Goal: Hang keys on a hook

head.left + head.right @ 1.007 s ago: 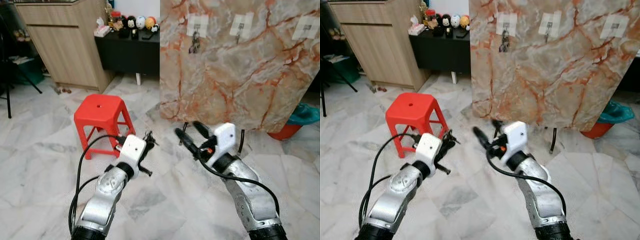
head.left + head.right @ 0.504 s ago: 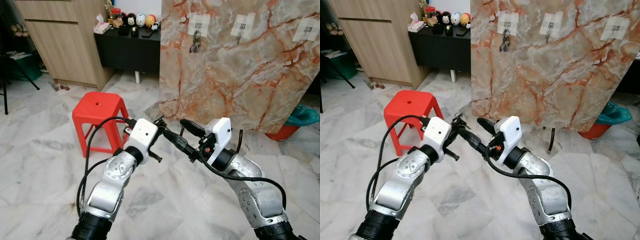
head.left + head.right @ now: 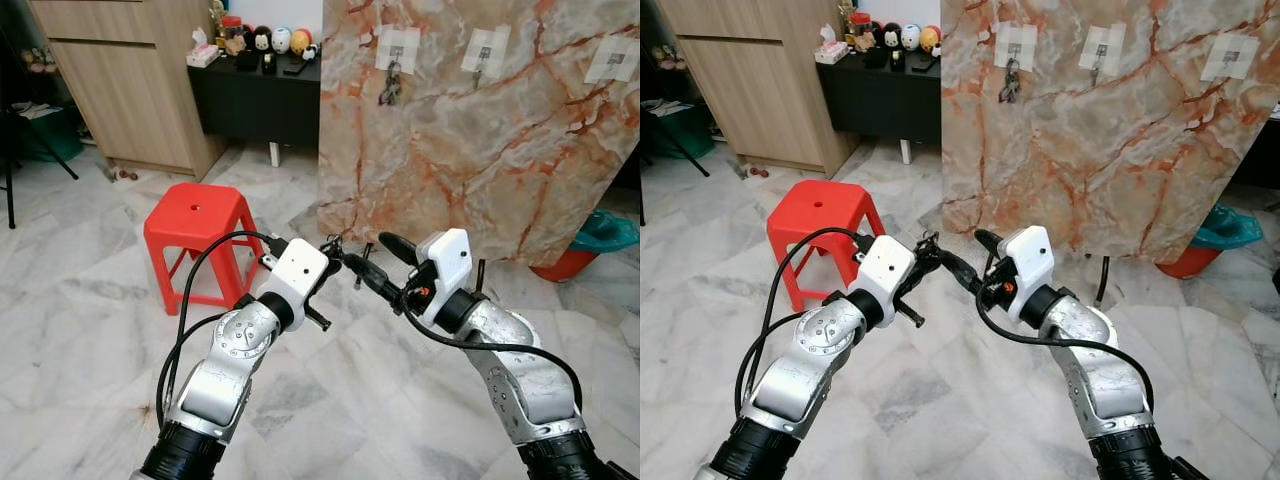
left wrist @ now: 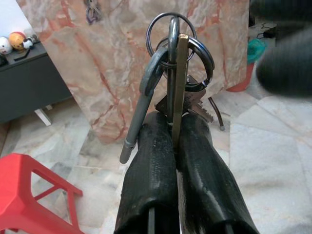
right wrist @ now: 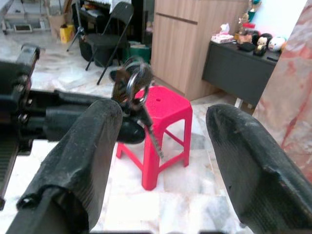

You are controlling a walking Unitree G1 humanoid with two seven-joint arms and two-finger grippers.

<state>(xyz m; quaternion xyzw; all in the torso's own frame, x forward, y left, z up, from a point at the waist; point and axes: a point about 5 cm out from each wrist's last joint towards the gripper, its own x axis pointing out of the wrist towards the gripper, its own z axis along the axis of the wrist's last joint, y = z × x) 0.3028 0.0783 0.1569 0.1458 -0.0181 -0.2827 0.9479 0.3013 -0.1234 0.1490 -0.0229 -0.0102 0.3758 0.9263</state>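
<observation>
My left gripper [image 3: 326, 254] is shut on a bunch of keys [image 4: 178, 63] with several metal rings and a grey carabiner, held up at mid-height. My right gripper [image 3: 374, 258] is open and faces it; the key bunch [image 5: 134, 90] hangs just beside one of its fingers [image 5: 92, 141]. Behind stands a marble board [image 3: 470, 170] with three white hooks: left hook [image 3: 395, 50], middle hook [image 3: 484, 55], right hook [image 3: 612, 55]. Another set of keys [image 3: 388, 90] hangs on the left hook.
A red plastic stool [image 3: 195, 225] stands on the marble floor to the left. Behind it are a wooden cabinet [image 3: 130, 80] and a black sideboard [image 3: 255, 105] with figurines. An orange basin [image 3: 560, 268] and a teal bag [image 3: 610, 230] lie at the board's right foot.
The two arms are now close together in front of me. The left gripper carried the keys rightwards and up, and the open right gripper stayed about where it was.
</observation>
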